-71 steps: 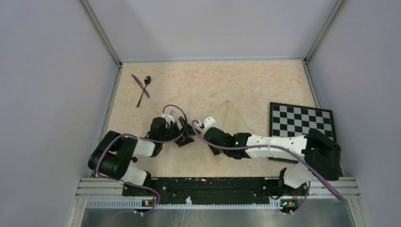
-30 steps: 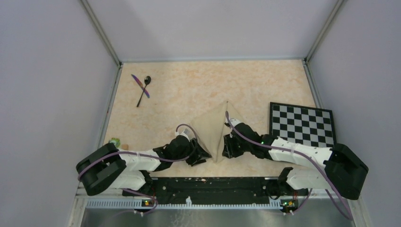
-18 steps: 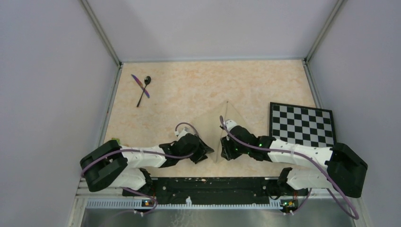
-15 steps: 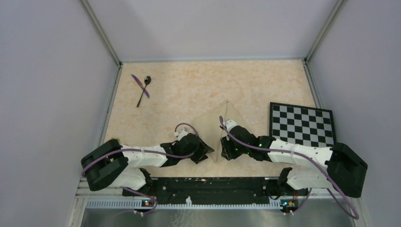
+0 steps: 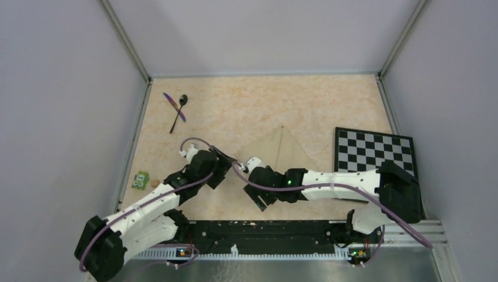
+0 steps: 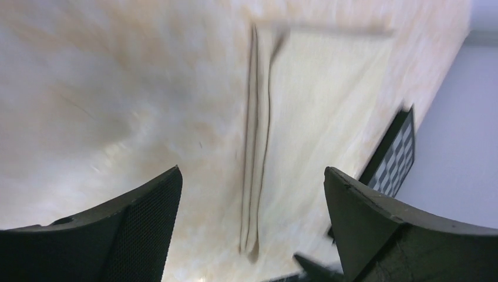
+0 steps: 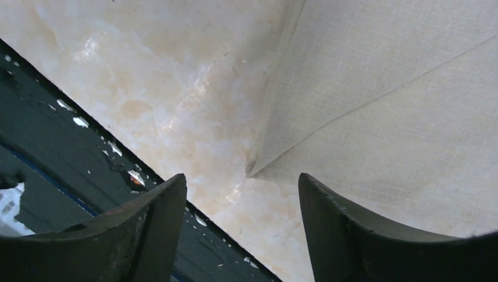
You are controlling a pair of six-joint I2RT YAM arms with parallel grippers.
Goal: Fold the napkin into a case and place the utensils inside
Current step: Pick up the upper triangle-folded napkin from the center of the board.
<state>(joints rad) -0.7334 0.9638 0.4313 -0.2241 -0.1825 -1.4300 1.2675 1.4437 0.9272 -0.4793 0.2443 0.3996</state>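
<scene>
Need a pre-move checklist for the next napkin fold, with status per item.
1. Left gripper open and empty: ok.
2. Right gripper open and empty: ok.
3. Napkin lying flat, in neither gripper: ok.
4. Fold finished: not ok. From above the napkin is broad, not a narrow oblong.
5. Spoon and knife tucked into the napkin: not ok. They lie crossed near the far left corner, apart from it.
6. Checkerboard off the napkin: ok, it lies beside it with a gap.
</scene>
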